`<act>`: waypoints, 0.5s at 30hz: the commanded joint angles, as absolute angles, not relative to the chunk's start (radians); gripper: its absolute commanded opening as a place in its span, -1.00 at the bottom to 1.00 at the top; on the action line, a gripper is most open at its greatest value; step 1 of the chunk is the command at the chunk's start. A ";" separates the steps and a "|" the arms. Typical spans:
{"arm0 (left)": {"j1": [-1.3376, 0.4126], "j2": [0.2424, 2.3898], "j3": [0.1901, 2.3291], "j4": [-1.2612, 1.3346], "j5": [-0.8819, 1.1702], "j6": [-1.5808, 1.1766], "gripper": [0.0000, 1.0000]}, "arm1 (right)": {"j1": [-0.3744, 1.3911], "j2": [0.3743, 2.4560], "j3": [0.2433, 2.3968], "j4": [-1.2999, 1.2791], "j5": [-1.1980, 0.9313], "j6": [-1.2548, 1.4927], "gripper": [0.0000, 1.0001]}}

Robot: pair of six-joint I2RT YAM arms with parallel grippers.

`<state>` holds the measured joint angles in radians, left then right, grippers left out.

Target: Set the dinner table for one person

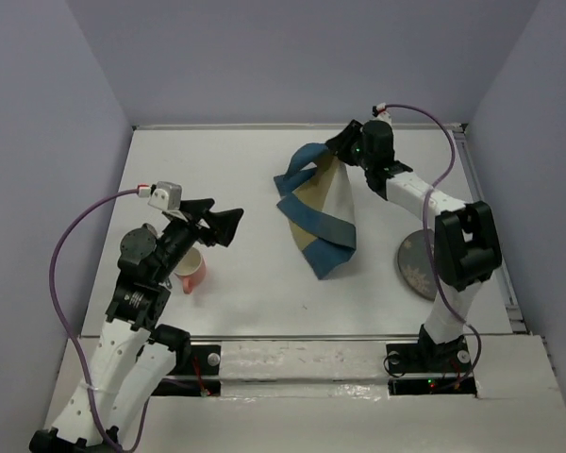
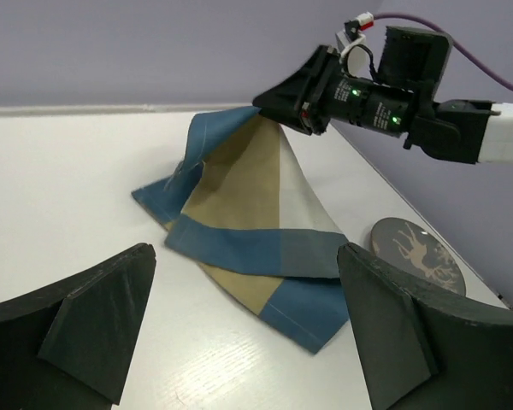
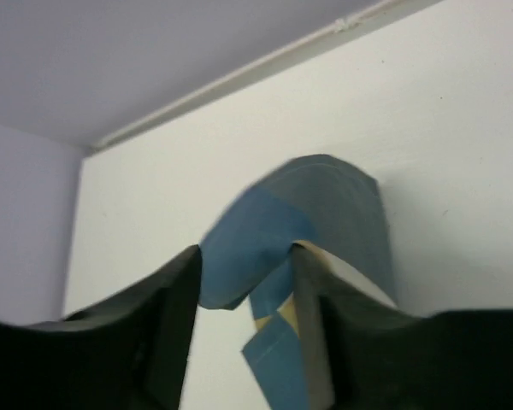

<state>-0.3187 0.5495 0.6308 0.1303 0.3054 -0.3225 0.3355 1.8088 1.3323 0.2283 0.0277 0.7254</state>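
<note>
The dinner table [image 1: 255, 311] is the wide white surface under both arms. On it, a blue, tan and white cloth placemat [image 1: 323, 212] stands up like a tent. Its top corner is between the fingers of the right gripper [image 1: 341, 149], which are a little apart; I cannot tell if they clamp it. Right of the placemat lies a dark round plate [image 1: 415, 266]. Left of the placemat, the left gripper [image 1: 222, 223] hangs with fingers wide apart, holding nothing, above a pink cup [image 1: 192, 271].

Even soft light, wrist view blurred
</note>
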 commanded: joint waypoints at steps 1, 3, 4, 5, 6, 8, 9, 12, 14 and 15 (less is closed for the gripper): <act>-0.316 0.616 0.693 0.104 0.235 -0.393 0.98 | 0.344 1.878 1.581 0.083 -0.099 0.632 0.70; -0.325 0.630 0.681 0.109 0.192 -0.454 0.98 | 0.344 1.833 1.546 0.090 -0.118 0.600 0.85; -0.346 0.652 0.661 0.118 0.180 -0.475 0.98 | 0.344 1.801 1.476 0.098 -0.115 0.595 0.86; -0.365 0.667 0.652 0.126 0.161 -0.498 0.98 | 0.344 1.726 1.433 0.104 -0.109 0.588 0.85; -0.388 0.686 0.644 0.146 0.114 -0.532 0.98 | 0.344 1.685 1.386 0.118 -0.098 0.583 0.84; -0.489 0.761 0.626 0.175 0.014 -0.564 0.98 | 0.344 1.553 1.218 0.152 -0.071 0.597 0.79; -0.529 0.794 0.624 0.202 -0.032 -0.572 0.98 | 0.344 1.507 1.157 0.164 -0.052 0.609 0.75; -0.679 0.943 0.644 0.244 -0.152 -0.586 0.98 | 0.344 1.373 0.924 0.221 -0.054 0.644 0.48; -0.730 1.066 0.679 0.291 -0.226 -0.583 0.73 | 0.353 1.270 0.798 0.264 -0.063 0.683 0.19; -0.756 1.109 0.692 0.302 -0.253 -0.583 0.50 | 0.353 1.220 0.767 0.261 -0.066 0.692 0.10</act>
